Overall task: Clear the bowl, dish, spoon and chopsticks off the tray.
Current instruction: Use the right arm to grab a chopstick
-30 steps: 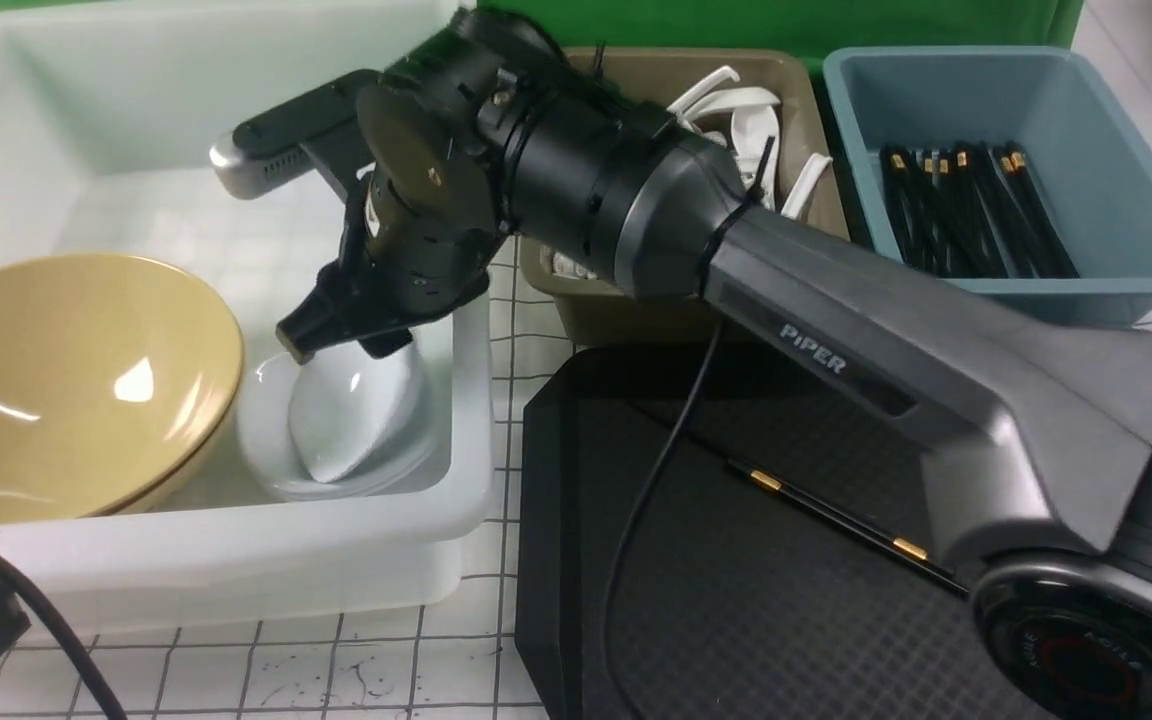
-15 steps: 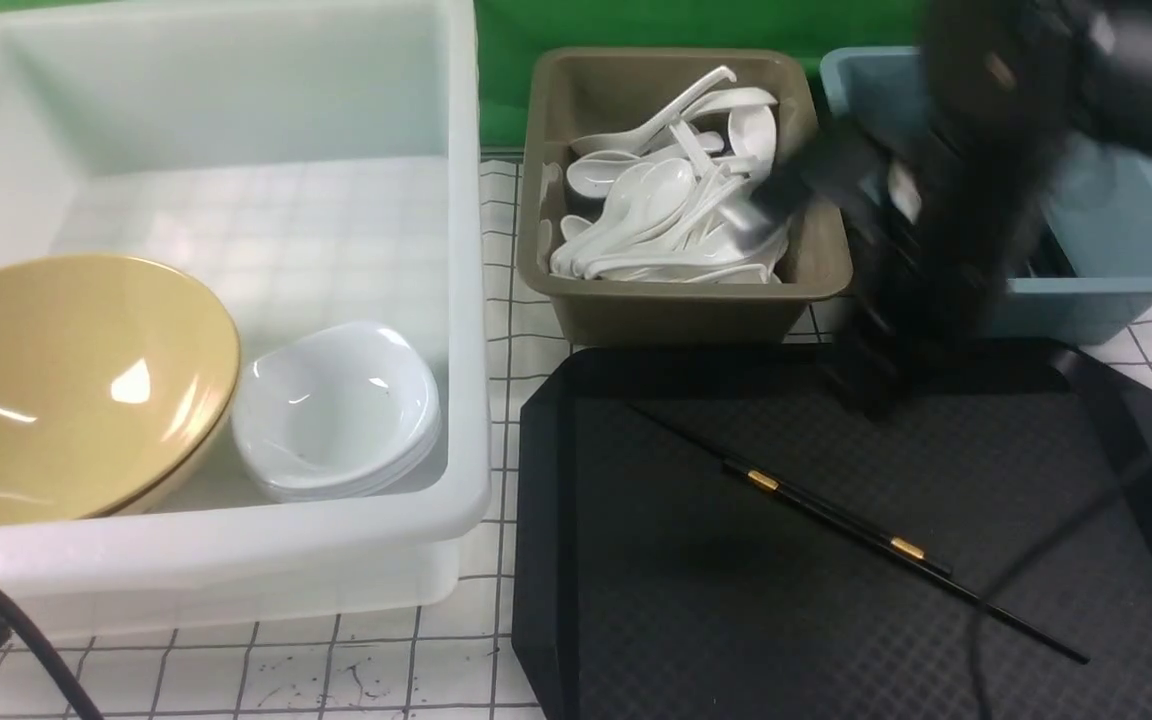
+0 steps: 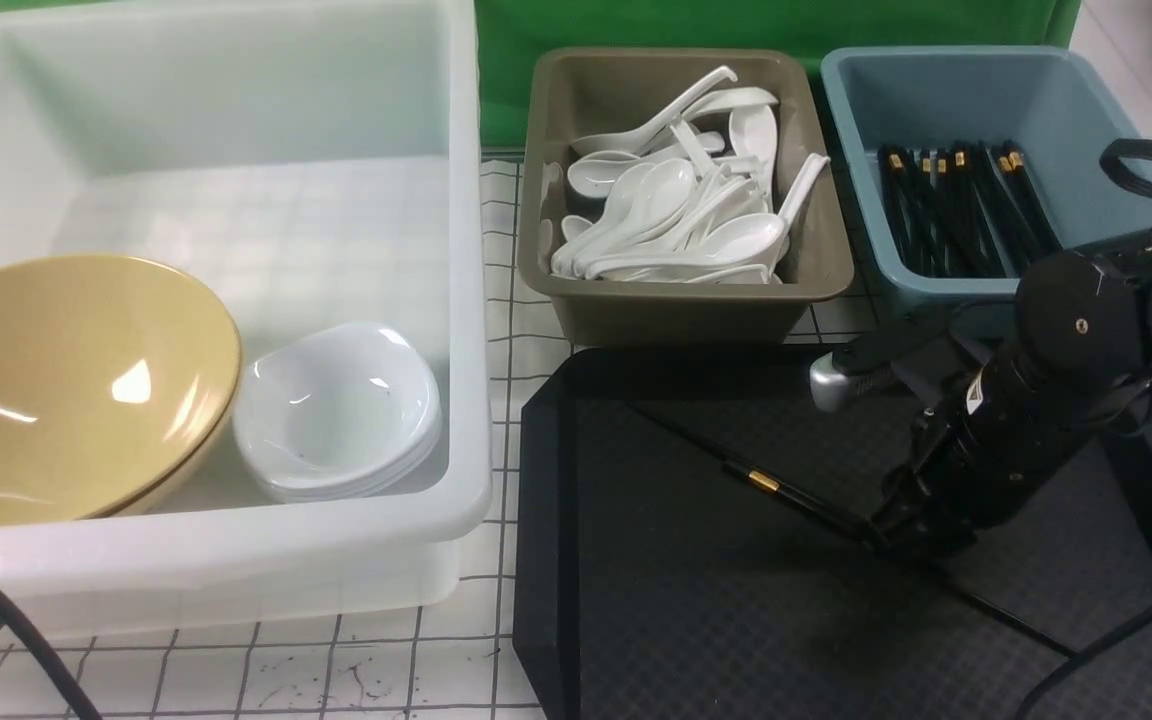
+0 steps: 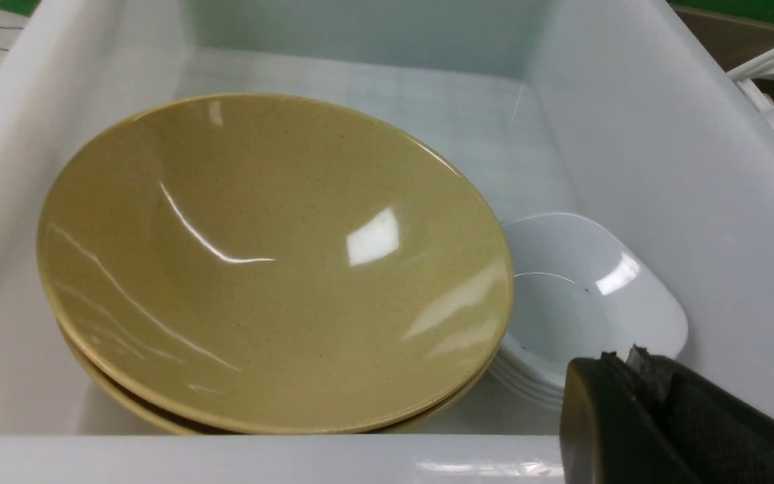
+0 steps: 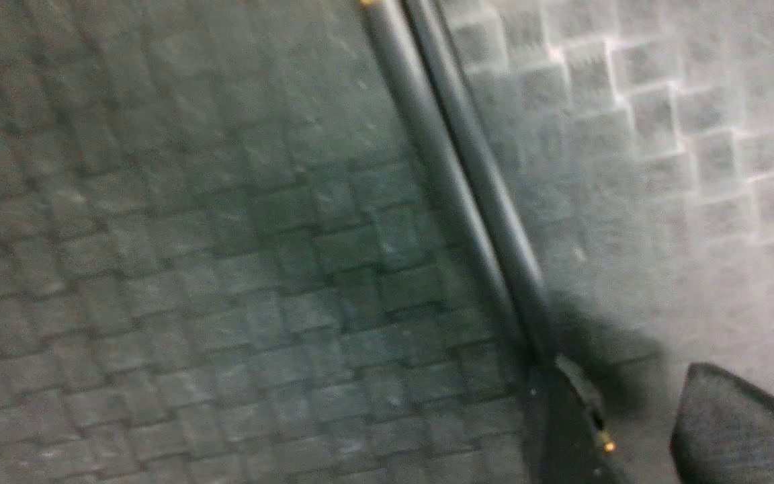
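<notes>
My right gripper (image 3: 898,535) is sitting low over the middle of the black tray (image 3: 636,600), its fingers (image 5: 743,430) standing spread and pinching nothing. Two black chopsticks (image 3: 766,483) are lying side by side on the tray, slanting from near its far left corner toward its near right corner, with one finger right against them. My left gripper (image 4: 619,359) is pressed together, hanging at the near edge of the white tub (image 3: 236,560). The yellow bowl (image 3: 76,380) is resting in the tub's near left corner, just beside stacked white dishes (image 3: 336,410).

No legible text, brand or number in any view; surfaces plain except for a white label on my right gripper.
</notes>
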